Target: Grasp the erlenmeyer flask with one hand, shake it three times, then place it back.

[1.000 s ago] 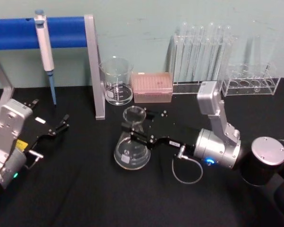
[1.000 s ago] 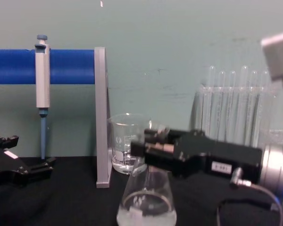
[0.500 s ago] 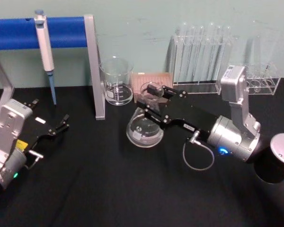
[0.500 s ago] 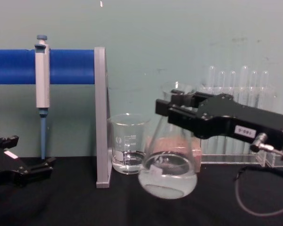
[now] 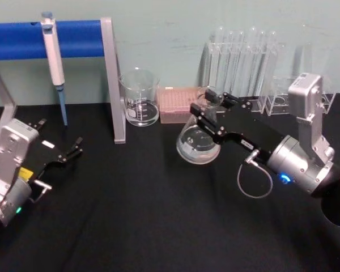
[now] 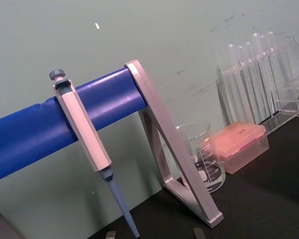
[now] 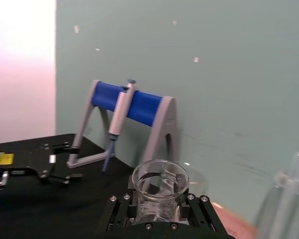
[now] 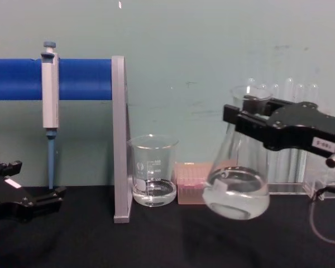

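The erlenmeyer flask [image 5: 197, 146] hangs above the black table, tilted, with clear liquid pooled in its wide base [image 8: 237, 192]. My right gripper [image 5: 211, 110] is shut on its narrow neck just under the flared rim, reaching in from the right [image 8: 244, 118]. In the right wrist view the rim of the flask [image 7: 159, 191] stands between the black jaws of the right gripper [image 7: 160, 208]. My left gripper [image 5: 68, 153] hovers over the table's left side [image 8: 28, 192], open and holding nothing.
A glass beaker [image 5: 139, 97] and a pink tip box [image 5: 181, 105] stand behind the flask. Test tube racks [image 5: 243, 62] line the back right. A pipette [image 5: 52, 48] hangs on the blue bar stand [image 5: 114, 85] at the back left.
The right gripper has carried the flask up off the table and to the right, toward the test tube racks. The flask now tilts more. The left arm has not moved.
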Action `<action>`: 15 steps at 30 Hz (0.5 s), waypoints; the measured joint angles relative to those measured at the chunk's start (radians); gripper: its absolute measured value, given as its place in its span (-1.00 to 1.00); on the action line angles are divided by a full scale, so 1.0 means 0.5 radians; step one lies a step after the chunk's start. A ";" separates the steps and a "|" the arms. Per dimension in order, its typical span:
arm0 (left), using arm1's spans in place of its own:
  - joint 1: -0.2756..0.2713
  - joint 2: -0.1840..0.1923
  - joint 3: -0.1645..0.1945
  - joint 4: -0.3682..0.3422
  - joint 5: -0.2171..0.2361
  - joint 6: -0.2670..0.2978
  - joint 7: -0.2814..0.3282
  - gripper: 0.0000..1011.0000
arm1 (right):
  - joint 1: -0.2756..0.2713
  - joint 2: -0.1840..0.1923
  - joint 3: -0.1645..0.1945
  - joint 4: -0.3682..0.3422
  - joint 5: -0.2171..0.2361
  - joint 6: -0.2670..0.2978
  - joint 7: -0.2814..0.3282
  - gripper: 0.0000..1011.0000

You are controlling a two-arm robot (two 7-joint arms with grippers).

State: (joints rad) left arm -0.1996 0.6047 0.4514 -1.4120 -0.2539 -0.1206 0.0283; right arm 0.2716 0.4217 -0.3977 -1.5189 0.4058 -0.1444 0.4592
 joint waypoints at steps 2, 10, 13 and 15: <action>0.000 0.000 0.000 0.000 0.000 0.000 0.000 0.98 | -0.016 -0.006 0.019 -0.009 -0.007 0.002 -0.022 -0.11; 0.000 0.000 0.000 0.000 0.000 0.000 0.000 0.98 | -0.047 -0.048 0.066 -0.013 -0.022 0.003 -0.036 -0.11; 0.000 0.000 0.000 0.000 0.000 0.000 0.000 0.98 | -0.030 -0.065 0.059 0.010 -0.022 0.001 0.005 -0.11; 0.000 0.000 0.000 0.000 0.000 0.000 0.000 0.98 | -0.015 -0.075 0.046 0.025 -0.018 -0.001 0.037 -0.11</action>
State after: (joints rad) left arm -0.1995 0.6047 0.4514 -1.4120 -0.2539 -0.1205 0.0283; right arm 0.2640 0.3844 -0.3746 -1.5063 0.3969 -0.1450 0.4776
